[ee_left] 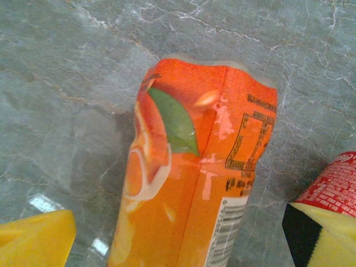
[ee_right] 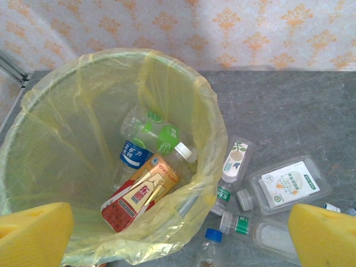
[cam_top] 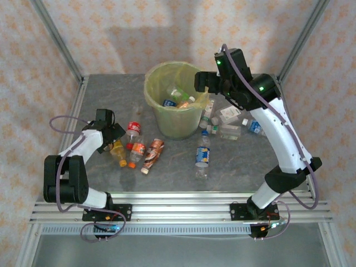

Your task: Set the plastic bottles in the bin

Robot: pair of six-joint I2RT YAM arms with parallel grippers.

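The bin (cam_top: 167,119), pale green with a yellow bag, stands at the back middle and holds several plastic bottles: a green-labelled one (ee_right: 158,133), a blue-labelled one (ee_right: 132,156) and a red-and-gold one (ee_right: 142,194). My right gripper (cam_top: 203,82) hangs open over the bin's right rim (ee_right: 214,122), its yellow pads (ee_right: 33,233) apart with nothing between them. My left gripper (cam_top: 114,138) is low over the table, open, its pads (ee_left: 33,239) straddling an orange-labelled bottle (ee_left: 194,183) with a gap on each side. A red-labelled bottle (ee_left: 334,186) lies just right of it.
More bottles lie in front of the bin: two red-labelled (cam_top: 132,130) (cam_top: 137,150), a crushed one (cam_top: 153,154) and a blue-labelled one (cam_top: 202,156). A cluster of clear white-labelled bottles (ee_right: 283,183) sits right of the bin. Metal frame posts (cam_top: 55,39) stand at the back corners.
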